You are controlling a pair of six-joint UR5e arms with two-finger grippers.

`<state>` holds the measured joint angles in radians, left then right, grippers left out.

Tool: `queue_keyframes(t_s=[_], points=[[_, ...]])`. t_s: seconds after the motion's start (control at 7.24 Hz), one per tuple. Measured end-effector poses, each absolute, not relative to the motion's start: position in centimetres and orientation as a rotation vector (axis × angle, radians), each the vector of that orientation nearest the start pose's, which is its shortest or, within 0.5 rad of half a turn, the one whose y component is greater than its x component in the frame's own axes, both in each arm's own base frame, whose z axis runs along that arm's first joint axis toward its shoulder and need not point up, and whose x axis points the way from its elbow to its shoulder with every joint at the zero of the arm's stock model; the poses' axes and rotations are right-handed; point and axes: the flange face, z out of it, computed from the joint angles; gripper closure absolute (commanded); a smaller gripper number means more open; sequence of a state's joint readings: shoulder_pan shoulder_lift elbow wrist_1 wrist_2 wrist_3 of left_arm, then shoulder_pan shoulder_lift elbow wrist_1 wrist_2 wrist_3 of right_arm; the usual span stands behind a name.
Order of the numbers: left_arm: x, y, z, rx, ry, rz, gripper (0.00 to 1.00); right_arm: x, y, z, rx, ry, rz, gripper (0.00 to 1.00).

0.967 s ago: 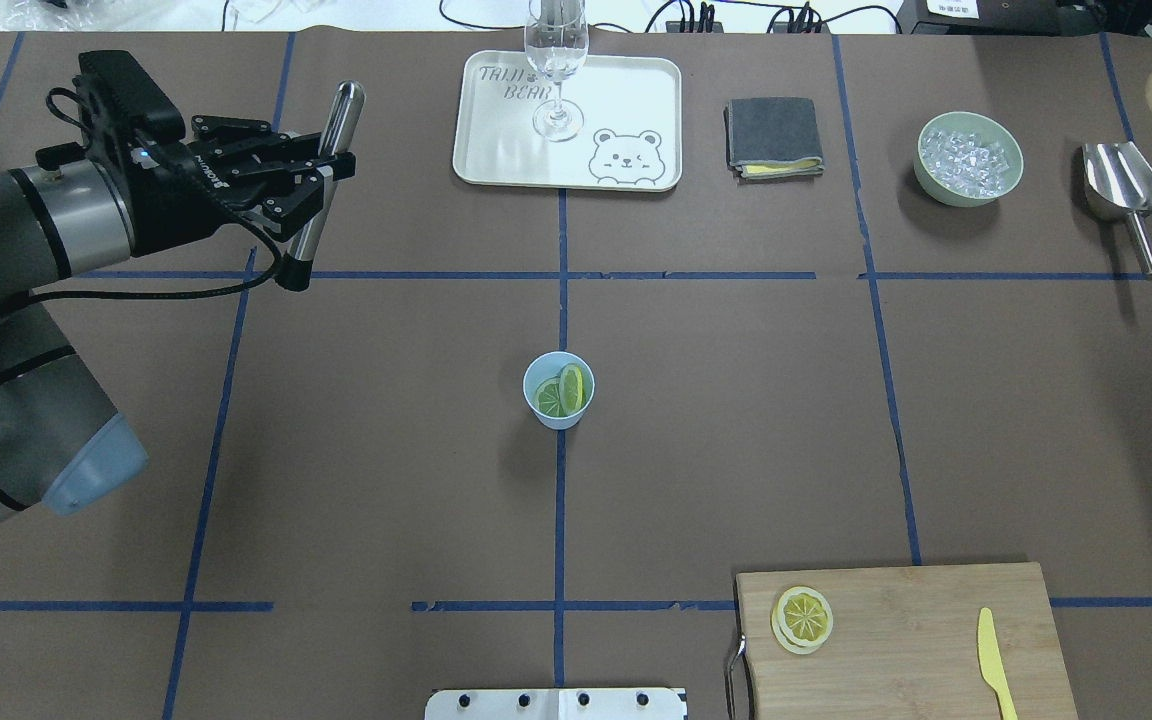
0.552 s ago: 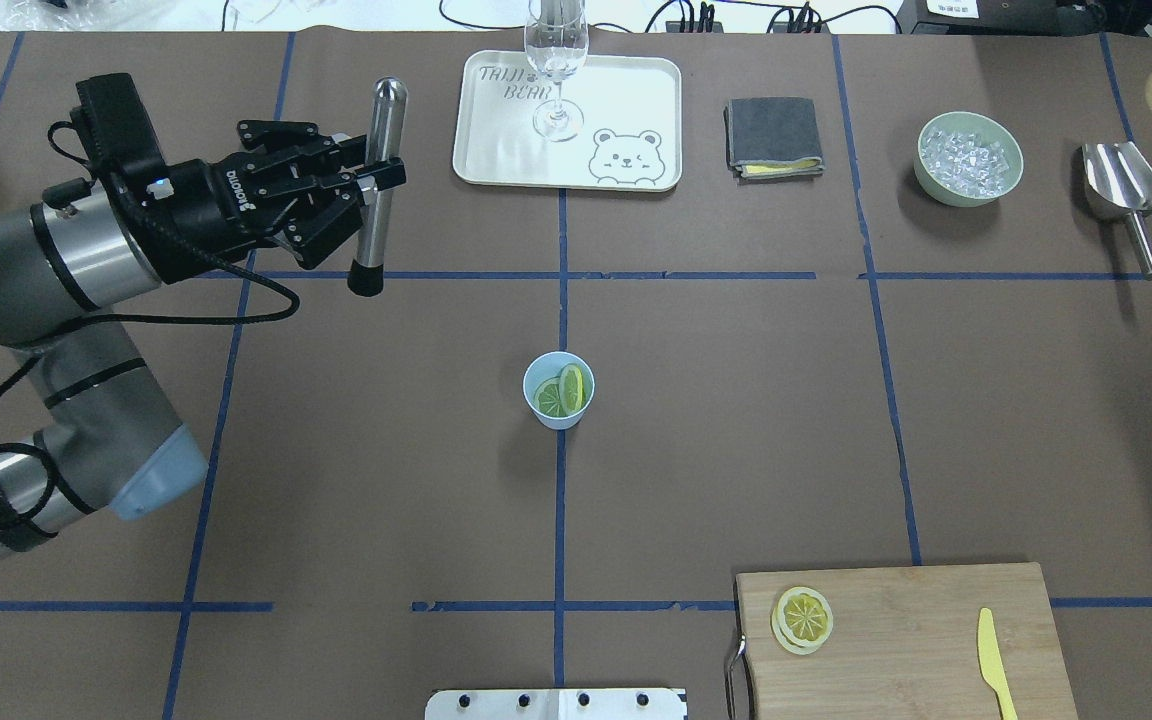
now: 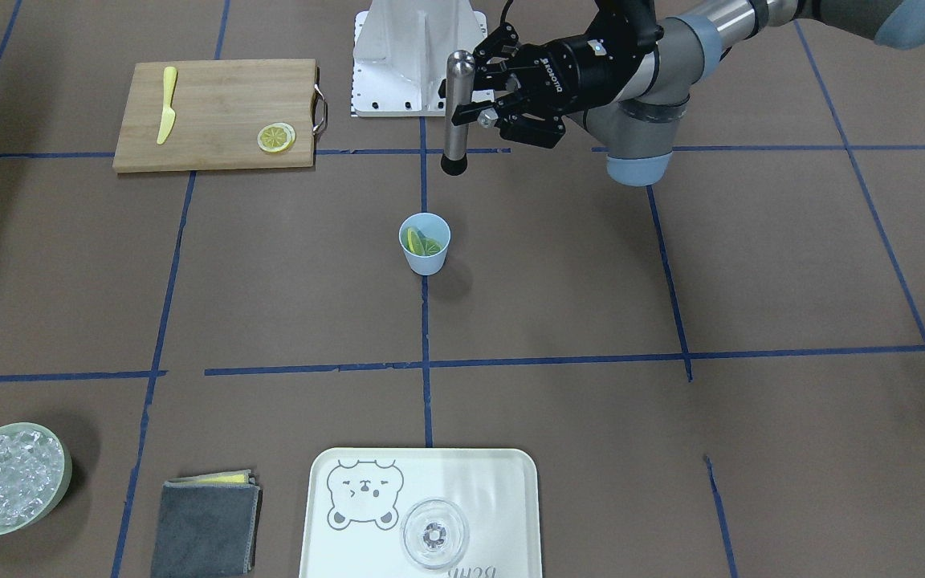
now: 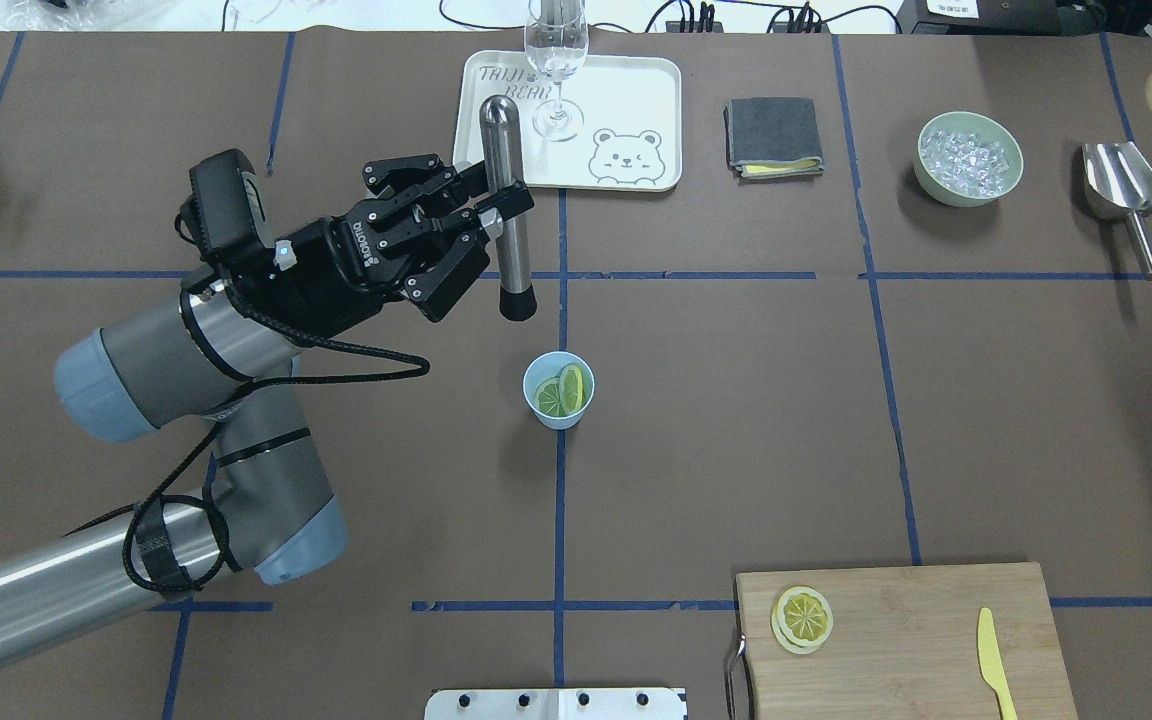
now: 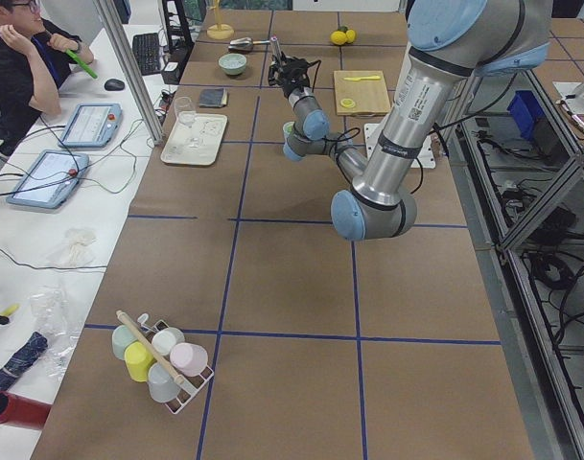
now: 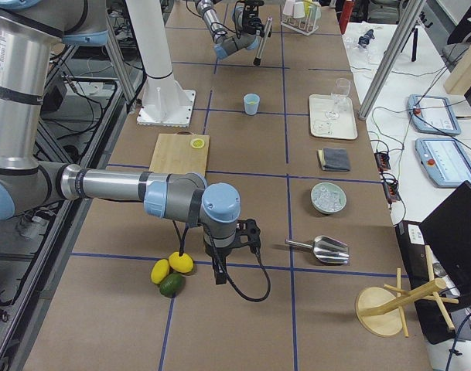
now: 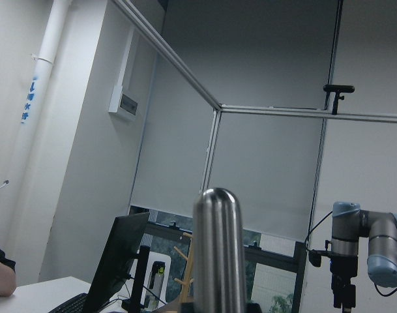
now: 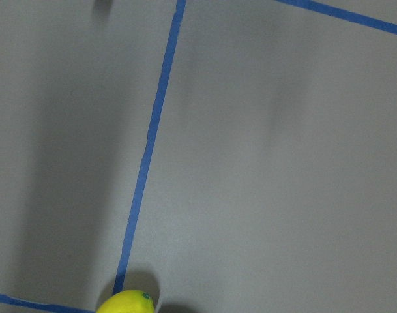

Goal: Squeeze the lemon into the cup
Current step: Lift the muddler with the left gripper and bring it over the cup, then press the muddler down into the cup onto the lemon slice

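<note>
In the front-facing view, the left gripper [image 3: 469, 112] is seen closed around a steel rod [image 3: 458, 88], which is held roughly upright with its black tip down. The tip hangs above the tabletop, between the robot-side edge and the cup [image 3: 425, 257], and apart from the cup. The cup stands at the middle of the table, with lemon slices [image 3: 421, 242] lying inside it. A cutting board [image 3: 213, 96] lies at the robot-side edge toward the robot's right. Spare slices [image 3: 276, 138] and a yellow knife [image 3: 166, 115] rest on it.

In the overhead view, the left gripper [image 4: 496, 208] is clamped on the rod [image 4: 511, 250] at about mid-length. The cup [image 4: 558, 420] is seen at the table's centre, on a blue tape line. One of the lemon slices [image 4: 564, 393] leans on edge and another lies flatter beneath it. A tray [image 4: 636, 100] carrying a glass [image 4: 557, 60] sits at the middle of the far edge. A folded cloth [image 4: 774, 135], a bowl [image 4: 936, 185] of ice and a metal scoop [image 4: 1122, 190] are lined up toward the far right corner.

In the left side view, the near arm is stretched toward the table's centre, with the rod [image 5: 275, 48] raised at its end.

In the right side view, the right gripper [image 6: 218, 272] is pointed down at the table's right end, near whole lemons [image 6: 173, 267]. It cannot be told whether its jaws are apart or together.

In the left wrist view, the rod's rounded top [image 7: 216, 248] is shown against the room.

In the right wrist view, bare table is shown, with a whole lemon [image 8: 128, 303] at the bottom edge.
</note>
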<state>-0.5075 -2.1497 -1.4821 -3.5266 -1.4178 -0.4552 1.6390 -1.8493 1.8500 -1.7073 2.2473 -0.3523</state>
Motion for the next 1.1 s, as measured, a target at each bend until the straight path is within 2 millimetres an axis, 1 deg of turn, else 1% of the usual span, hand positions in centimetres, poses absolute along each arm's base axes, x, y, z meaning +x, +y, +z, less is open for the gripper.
queue_keyframes(t_s=[0.28,0.55,0.69,0.97,1.1], points=[[46.2,-39.6,21.4,1.818,1.508,0.097,1.0,9.9,-35.7,66.1,0.015,-0.688,-0.217,0.0],[49.1,-38.6,23.6,1.788,1.447,0.124,1.0,10.1,-35.6,66.2,0.016,-0.685,-0.212,0.0],[50.1,-38.1,24.1,1.78,1.424,0.12,1.0,10.2,-35.5,66.2,0.017,-0.685,-0.209,0.0],[51.3,-37.8,24.9,1.767,1.393,0.121,1.0,10.4,-35.5,66.2,0.017,-0.686,-0.205,0.0],[51.8,-37.7,24.9,1.763,1.388,0.117,1.0,10.4,-35.3,66.4,0.015,-0.687,-0.202,0.0]])
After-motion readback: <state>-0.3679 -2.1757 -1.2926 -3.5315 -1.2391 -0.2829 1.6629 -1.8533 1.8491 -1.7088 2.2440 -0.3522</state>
